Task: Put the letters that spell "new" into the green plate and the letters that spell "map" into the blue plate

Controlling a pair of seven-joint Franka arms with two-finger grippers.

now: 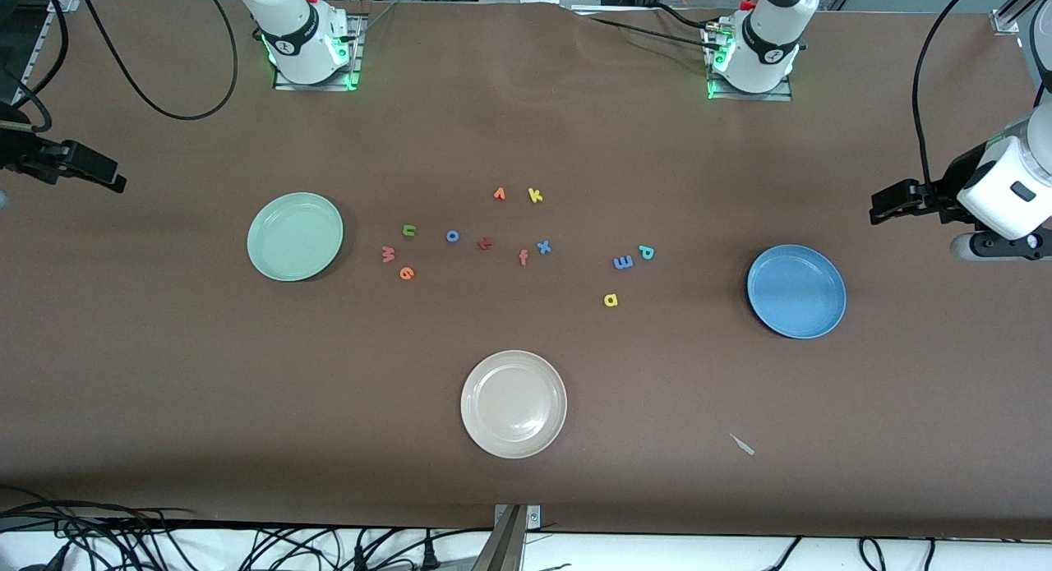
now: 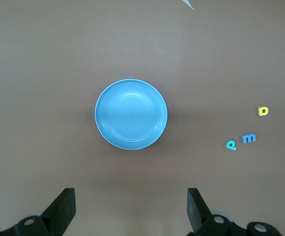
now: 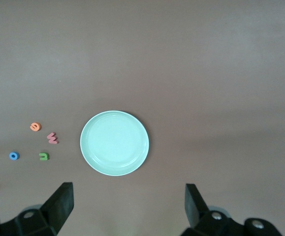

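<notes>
3 plates (image 1: 329, 263) apart, each empty; letters (image 1: 485, 243) on the table (image 1: 164, 390) between 2 of them.

Dark red letter (image 1: 485, 243) (shape unreadable), right hand (image 1: 115, 179) half cropped

Bright, even light; soft shadows

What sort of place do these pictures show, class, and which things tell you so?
Most likely a robotics lab: two arm bases bolted to a brown-covered table, loose cables along its edge, and foam letters laid out among plates as a sorting test.
</notes>
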